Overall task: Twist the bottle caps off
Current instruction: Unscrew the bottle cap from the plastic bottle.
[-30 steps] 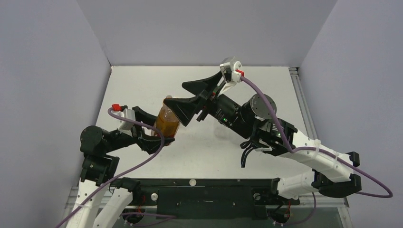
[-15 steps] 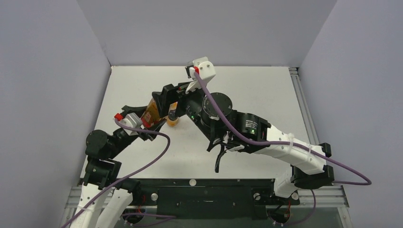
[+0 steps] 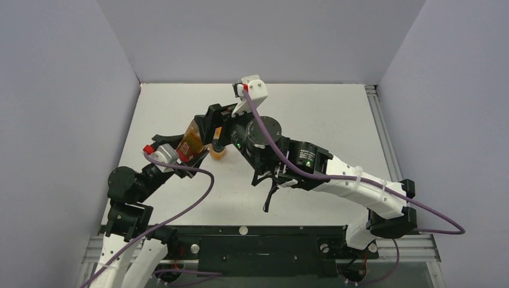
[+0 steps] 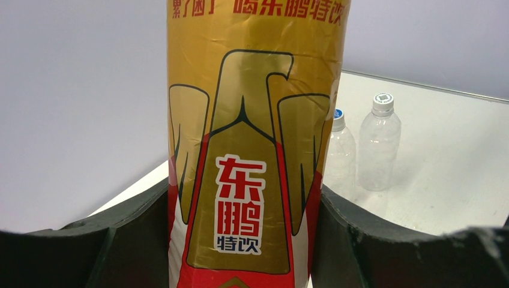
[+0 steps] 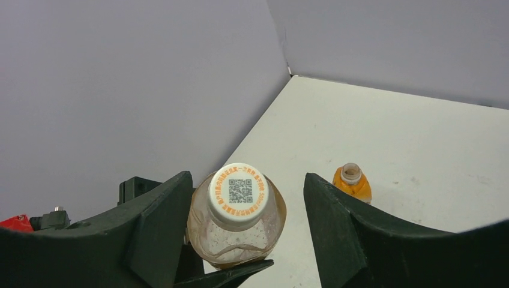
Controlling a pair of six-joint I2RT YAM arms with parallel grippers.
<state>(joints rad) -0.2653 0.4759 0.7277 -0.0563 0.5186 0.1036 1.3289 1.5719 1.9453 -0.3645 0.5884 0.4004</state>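
Note:
My left gripper [image 4: 243,201] is shut on the body of a brownish bottle [image 4: 255,120] with a gold and red label and holds it tilted; the same bottle [image 3: 193,143] shows in the top view. Its white cap [image 5: 238,192], printed with a square code, sits between the jaws of my right gripper [image 5: 247,180]. Those jaws stand open on either side of the cap, the left finger [image 5: 159,222] nearer than the right. In the top view my right gripper [image 3: 211,124] hovers over the bottle's top, and my left gripper [image 3: 187,153] is below it.
A small orange bottle [image 5: 352,182] with an open neck stands on the white table [image 5: 420,138] just right of the held one; the top view shows this orange bottle [image 3: 218,153] too. Two clear bottles stand further off, one blue-capped [image 4: 338,150], one white-capped [image 4: 379,141]. Grey walls enclose the table.
My right arm swung left and down, bringing its jaws over the bottle's cap, and the jaws have narrowed. My left arm moved the held bottle back and tipped it more to the right.

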